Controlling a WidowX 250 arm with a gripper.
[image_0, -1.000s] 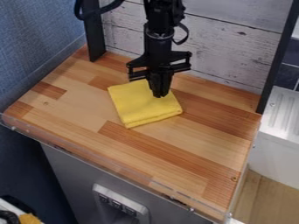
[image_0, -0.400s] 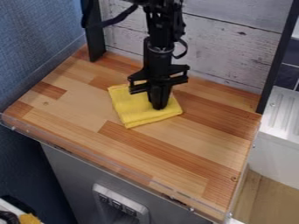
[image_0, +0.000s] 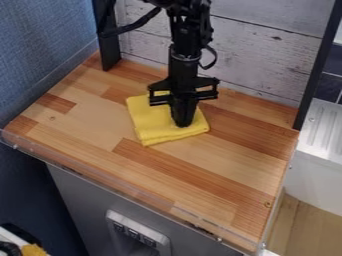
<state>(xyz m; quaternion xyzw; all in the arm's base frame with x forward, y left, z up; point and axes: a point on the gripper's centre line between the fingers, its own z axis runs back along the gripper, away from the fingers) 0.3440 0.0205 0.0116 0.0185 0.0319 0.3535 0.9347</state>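
The black gripper (image_0: 182, 123) hangs down from the top edge, its tips low against the right part of a folded yellow cloth (image_0: 152, 122). The cloth lies flat near the back middle of the wooden counter (image_0: 220, 160), with its folded edge toward the front. The gripper hides part of the cloth's back and right side. Whether any cloth is pinched between the tips cannot be made out.
A whitewashed plank wall (image_0: 267, 55) stands behind the counter, between two dark posts. A clear rail (image_0: 120, 185) runs along the front edge. At the right is a white ribbed surface (image_0: 324, 125); a blue panel (image_0: 40, 45) rises at the left.
The gripper has come down and toward the front over the cloth, then barely moved. Since the last earlier frame, the cloth's left corner has shifted slightly to the right.
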